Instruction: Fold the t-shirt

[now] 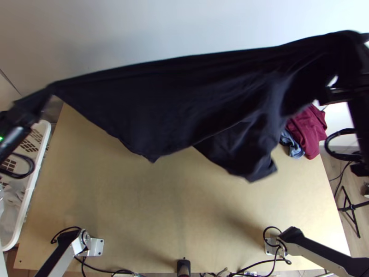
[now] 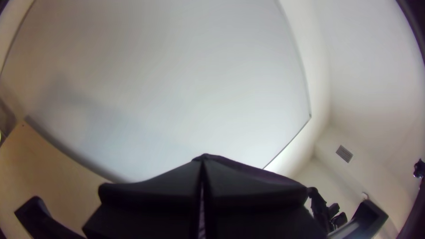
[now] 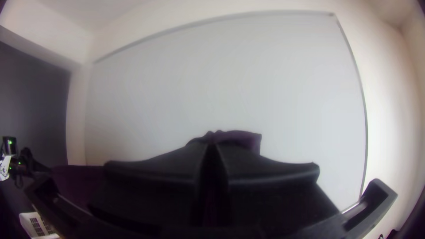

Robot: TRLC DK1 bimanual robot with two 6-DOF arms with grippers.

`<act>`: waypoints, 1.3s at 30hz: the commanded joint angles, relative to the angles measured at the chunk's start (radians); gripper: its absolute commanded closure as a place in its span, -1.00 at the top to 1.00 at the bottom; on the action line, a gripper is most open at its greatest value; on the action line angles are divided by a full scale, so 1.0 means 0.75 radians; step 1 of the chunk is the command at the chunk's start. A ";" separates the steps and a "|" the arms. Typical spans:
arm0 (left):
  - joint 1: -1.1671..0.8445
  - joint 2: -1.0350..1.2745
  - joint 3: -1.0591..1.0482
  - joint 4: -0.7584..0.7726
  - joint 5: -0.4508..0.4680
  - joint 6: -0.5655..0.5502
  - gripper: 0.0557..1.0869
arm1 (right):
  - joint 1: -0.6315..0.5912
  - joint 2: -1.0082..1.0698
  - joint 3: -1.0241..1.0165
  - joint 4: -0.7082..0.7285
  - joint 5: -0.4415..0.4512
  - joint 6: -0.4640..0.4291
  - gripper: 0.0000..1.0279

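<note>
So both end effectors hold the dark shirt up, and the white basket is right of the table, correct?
Wrong side: the top view shows the white basket left of the table. The left end effector and right end effector do hold the dark shirt up.

Dark t-shirt (image 1: 184,101) stretched above wooden table (image 1: 138,198), maroon cloth (image 1: 310,129) at right, white basket (image 1: 30,184) left
</note>
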 commanded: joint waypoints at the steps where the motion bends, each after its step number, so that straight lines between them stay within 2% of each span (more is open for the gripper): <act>1: 0.118 -0.066 0.137 0.024 -0.010 -0.125 -0.92 | -0.003 0.006 0.135 0.037 0.012 -0.025 -0.95; 6: 0.112 -0.169 0.159 0.052 0.000 -0.138 -0.92 | 0.005 0.002 0.223 0.002 0.010 -0.004 -0.95; 9: 0.077 -0.273 0.043 0.110 0.015 -0.136 -0.92 | 0.015 -0.016 0.286 -0.078 0.006 0.045 -0.95; 12: 0.053 -0.379 -0.125 0.153 0.035 -0.136 -0.92 | 0.007 -0.065 0.266 -0.240 -0.043 0.209 -0.95; 14: 0.044 -0.455 -0.195 0.151 0.060 -0.140 -0.92 | -0.034 -0.151 0.155 -0.299 -0.115 0.307 -0.95; 16: 0.044 -0.512 -0.219 0.144 0.101 -0.160 -0.92 | -0.038 -0.249 0.039 -0.325 -0.147 0.307 -0.95; 20: 0.049 -0.590 -0.209 0.102 0.144 -0.173 -0.92 | -0.050 -0.356 0.031 -0.450 -0.203 0.307 -0.95; 26: 0.069 -0.643 -0.188 0.020 0.152 -0.173 -0.92 | -0.081 -0.339 0.247 -0.651 -0.297 0.321 -0.95; 32: 0.081 -0.676 -0.105 -0.074 0.170 -0.170 -0.92 | -0.081 -0.296 0.407 -0.749 -0.338 0.335 -0.95; 36: 0.083 -0.672 -0.055 -0.136 0.166 -0.148 -0.92 | -0.085 -0.200 0.624 -0.837 -0.362 0.374 -0.95; 39: 0.079 -0.686 -0.037 -0.189 0.168 -0.150 -0.92 | -0.091 -0.186 0.646 -0.847 -0.389 0.415 -0.95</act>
